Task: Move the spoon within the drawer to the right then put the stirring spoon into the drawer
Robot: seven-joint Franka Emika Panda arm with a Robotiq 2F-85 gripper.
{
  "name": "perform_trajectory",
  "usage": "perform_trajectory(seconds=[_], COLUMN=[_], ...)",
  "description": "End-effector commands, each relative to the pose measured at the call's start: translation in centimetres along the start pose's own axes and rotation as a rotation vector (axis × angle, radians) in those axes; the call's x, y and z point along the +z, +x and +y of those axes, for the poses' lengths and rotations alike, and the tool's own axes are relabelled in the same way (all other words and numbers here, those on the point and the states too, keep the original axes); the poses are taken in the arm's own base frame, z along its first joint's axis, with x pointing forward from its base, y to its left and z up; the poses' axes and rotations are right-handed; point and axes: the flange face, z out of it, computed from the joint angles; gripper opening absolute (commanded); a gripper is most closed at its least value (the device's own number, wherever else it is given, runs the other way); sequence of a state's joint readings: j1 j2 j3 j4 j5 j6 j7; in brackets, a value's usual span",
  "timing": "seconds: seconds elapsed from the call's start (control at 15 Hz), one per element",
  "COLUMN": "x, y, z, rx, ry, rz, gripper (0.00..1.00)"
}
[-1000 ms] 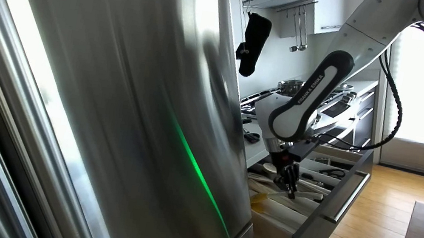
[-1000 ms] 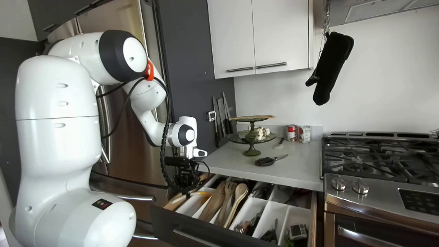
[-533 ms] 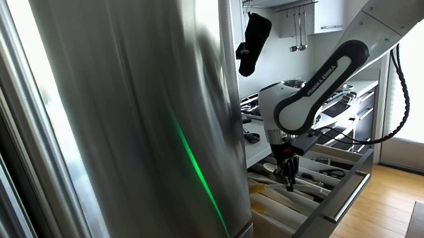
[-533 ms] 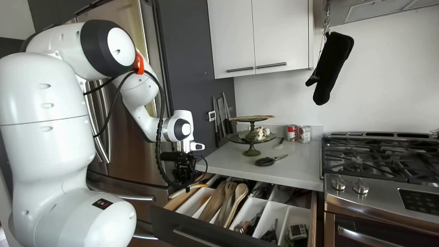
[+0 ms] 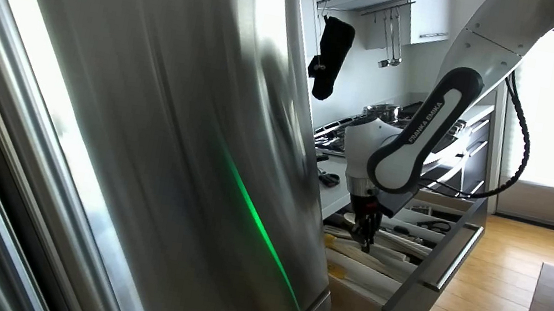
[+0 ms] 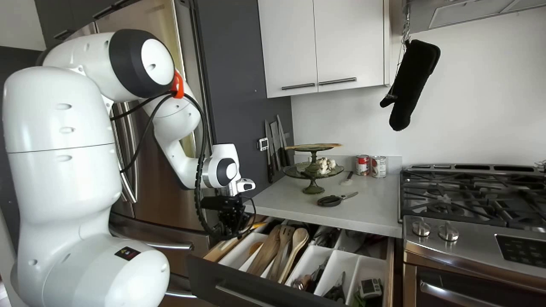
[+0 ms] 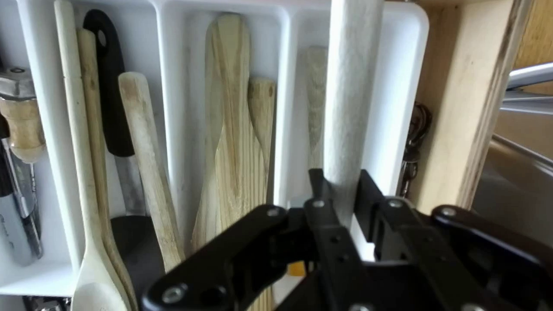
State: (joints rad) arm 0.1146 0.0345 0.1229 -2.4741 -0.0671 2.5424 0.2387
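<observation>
1. Gripper [image 7: 343,190], single: jaws are clamping the presumed stirring spoon [image 7: 351,95] by its pale handle, one jaw pressing each side.
2. Drawer [image 6: 213,273], standing pulled out: its end compartment [image 7: 391,108], nearest the fridge [image 5: 165,120], is lying beneath the handle in the wrist view; whether spoon and drawer are touching, cannot tell.
3. Wooden utensil [image 7: 317,103], in that compartment: lying partly hidden by the handle; possibly the spoon meant for shifting right. Whether it is sitting where wanted, cannot tell.
4. Orange tip [image 6: 259,224], probably the held spoon's head: showing just below the counter edge [image 6: 320,218] in an exterior view.
5. Step in hand, as judged: putting the stirring spoon into the drawer. Sound handling: keeping the handle running parallel to the divider [image 7: 283,129], drawing the head clear of the counter edge, then lowering slowly.
6. Hazards, as judged: the head catching on the counter edge, the handle's free end propping on the drawer front, or the spoon rolling onto the wooden utensil. Releasing should be waiting until both ends are resting inside the compartment.
</observation>
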Motion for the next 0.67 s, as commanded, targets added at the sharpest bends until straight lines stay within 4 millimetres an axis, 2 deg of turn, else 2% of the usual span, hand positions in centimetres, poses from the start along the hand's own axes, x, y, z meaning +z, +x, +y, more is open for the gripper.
perform_trajectory(seconds=[0.0, 0.4, 0.6], x=[2.2, 5.7, 7.5], y=[0.0, 0.7, 0.5], z=[0.2, 0.3, 0.2], rx=[0.014, 0.005, -0.013], ry=[-0.009, -0.001, -0.011], rz=[0.051, 0.106, 0.081], gripper=[0.05, 0.05, 0.05])
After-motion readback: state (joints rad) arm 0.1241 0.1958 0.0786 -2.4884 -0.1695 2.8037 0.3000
